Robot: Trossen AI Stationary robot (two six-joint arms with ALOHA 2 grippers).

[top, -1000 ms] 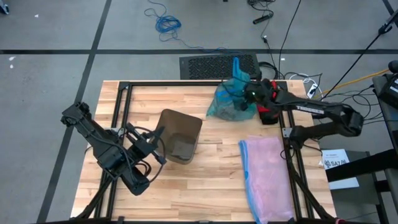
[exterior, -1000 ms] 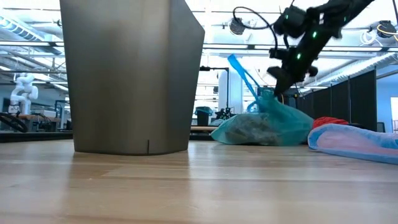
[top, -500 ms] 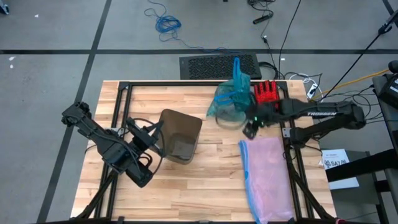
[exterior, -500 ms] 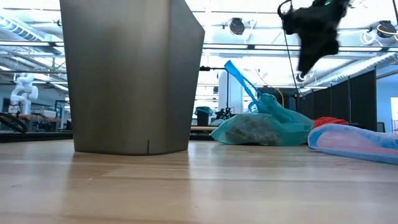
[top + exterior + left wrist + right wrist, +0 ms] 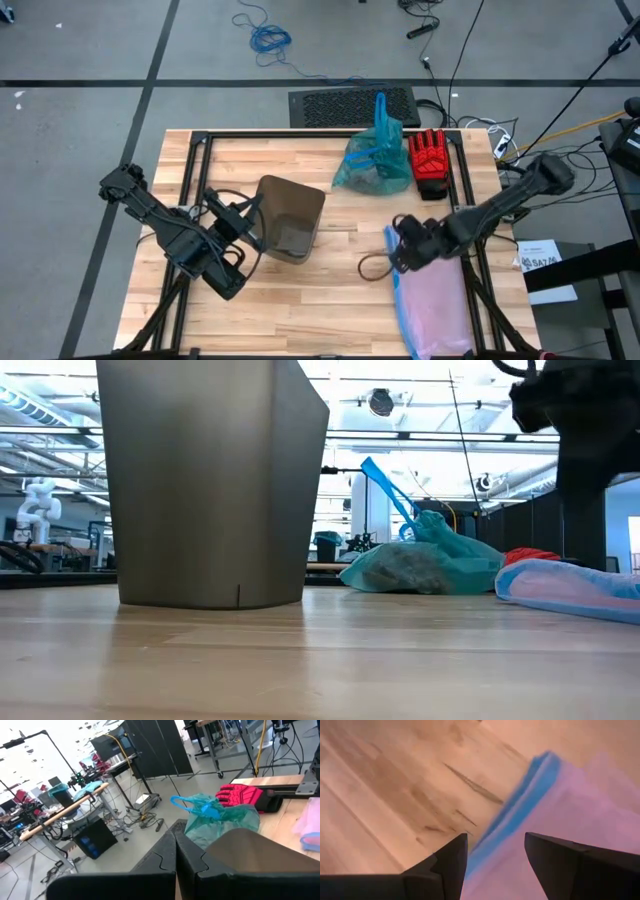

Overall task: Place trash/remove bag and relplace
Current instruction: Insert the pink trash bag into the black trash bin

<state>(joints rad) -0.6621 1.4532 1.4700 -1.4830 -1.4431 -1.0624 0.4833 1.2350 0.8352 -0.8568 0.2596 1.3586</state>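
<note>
Fingers of the right gripper (image 5: pixel 495 865) stand spread apart with nothing between them, poised above the blue edge of the pale pink bag (image 5: pixel 555 805), as the right wrist view shows. From above, we see this right gripper (image 5: pixel 402 250) at the far end of the pink bag (image 5: pixel 435 290), which lies flat along the right side of the wooden table (image 5: pixel 250 310). Fingers of the left gripper (image 5: pixel 176 862) are pressed together, empty, and point toward the rim of the bin (image 5: pixel 250 850). In the high view we find the left gripper (image 5: pixel 248 228) just beside the grey-brown bin (image 5: pixel 290 220), which stands upright near the table's centre. We locate the teal-green bag (image 5: pixel 372 165) at the far edge of the table, bulging with dark contents, 1 blue handle (image 5: pixel 385 478) sticking upward. A red glove (image 5: pixel 428 160) lies just beside it on the right. Both grippers are well apart from the teal-green bag.
</note>
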